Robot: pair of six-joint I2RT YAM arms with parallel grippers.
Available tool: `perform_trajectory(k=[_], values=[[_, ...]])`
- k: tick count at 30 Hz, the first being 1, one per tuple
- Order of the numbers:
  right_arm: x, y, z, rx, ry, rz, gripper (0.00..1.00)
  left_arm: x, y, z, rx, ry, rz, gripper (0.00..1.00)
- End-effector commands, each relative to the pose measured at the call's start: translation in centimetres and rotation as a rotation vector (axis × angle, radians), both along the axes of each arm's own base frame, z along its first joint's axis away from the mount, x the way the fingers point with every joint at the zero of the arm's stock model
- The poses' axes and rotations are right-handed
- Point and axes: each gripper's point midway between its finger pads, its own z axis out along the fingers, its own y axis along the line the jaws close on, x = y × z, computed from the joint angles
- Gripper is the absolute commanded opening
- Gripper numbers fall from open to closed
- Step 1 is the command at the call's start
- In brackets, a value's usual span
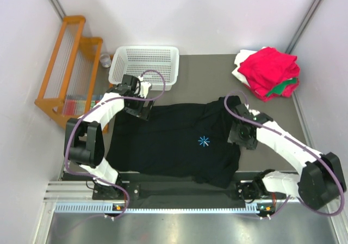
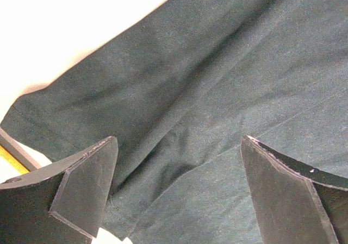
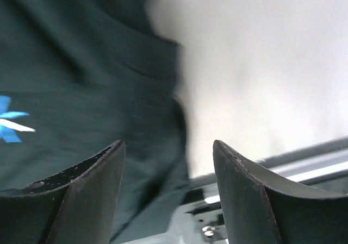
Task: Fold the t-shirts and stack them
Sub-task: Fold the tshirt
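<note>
Black t-shirt (image 1: 174, 143) lies spread flat on the grey table (image 1: 206, 75), chest side up, between the two arms. It covers most of the near half of the table.

A white perforated basket (image 1: 144, 64) stands at the far edge, just beyond the far left corner of this shirt. In the far right corner is a folded pile. The red t-shirt (image 1: 269, 70) is on top, the green t-shirt (image 1: 285, 86) shows under it, and the white t-shirt (image 1: 243, 63) is at the bottom.

The left gripper (image 1: 142, 111) is low over the far left corner of the hem. Its fingers (image 2: 87, 184) are apart and hold nothing. The right gripper (image 1: 239, 132) is at the right edge of the shirt, also spread apart, with one finger over cloth and the other over bare table.

A small light-blue starburst mark (image 1: 204, 141) sits on the chest.
</note>
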Motion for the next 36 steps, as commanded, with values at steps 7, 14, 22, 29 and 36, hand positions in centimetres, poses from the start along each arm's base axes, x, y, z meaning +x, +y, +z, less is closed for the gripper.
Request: perform_trajectory(k=[7, 14, 22, 29, 36], values=[[12.5, 9.3, 8.1, 0.121, -0.222, 0.183, 0.65, 0.5, -0.4, 1.5, -0.022, -0.048, -0.007, 0.99], [12.9, 18.2, 2.1, 0.145, -0.082, 0.336, 0.63, 0.5, -0.3, 1.7, -0.019, -0.052, -0.003, 0.99], [13.3, 20.3, -2.0, 0.107, -0.026, 0.357, 0.62, 0.4, -0.2, 1.7, -0.015, -0.055, -0.006, 0.99], [14.8, 20.8, -0.4, 0.093, -0.065, 0.363, 0.60, 0.1, -0.2, 1.4, -0.016, -0.050, -0.009, 0.99], [16.2, 20.4, -0.3, 0.069, -0.077, 0.351, 0.57, 0.1, -0.2, 1.3, -0.015, -0.050, -0.010, 0.99]])
